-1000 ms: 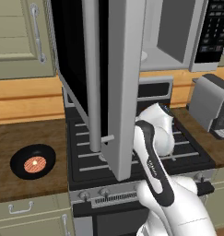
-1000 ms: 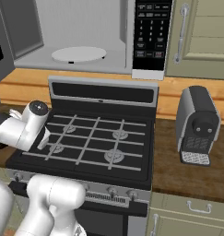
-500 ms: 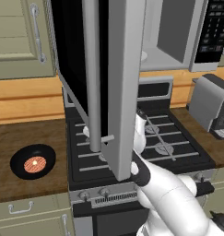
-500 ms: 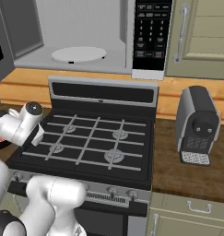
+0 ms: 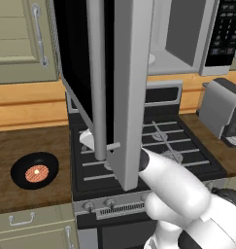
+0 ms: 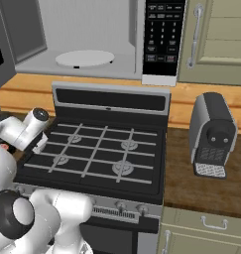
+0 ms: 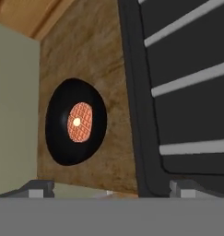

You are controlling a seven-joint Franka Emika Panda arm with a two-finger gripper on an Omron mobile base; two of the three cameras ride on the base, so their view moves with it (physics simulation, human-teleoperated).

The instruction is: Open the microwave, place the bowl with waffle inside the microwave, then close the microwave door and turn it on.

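Because the small shallow black round bowl [image 7: 75,121] with the orange-red gridded waffle [image 7: 79,121] rests on the brown wooden counter [image 7: 109,69] left of the black stove [image 7: 187,92], probably light, stiff and slippery, I judge my released, empty pincer [image 7: 109,189] should take its rim.

Black gas stove [image 6: 94,154] with grey grates sits between dark brown wood counters [image 5: 27,146], a light wood backsplash [image 5: 27,104] behind. Beige cabinet doors [image 6: 218,39] hang above; beige drawers [image 6: 206,228] below. A grey coffee machine [image 6: 211,134] stands on the right counter.
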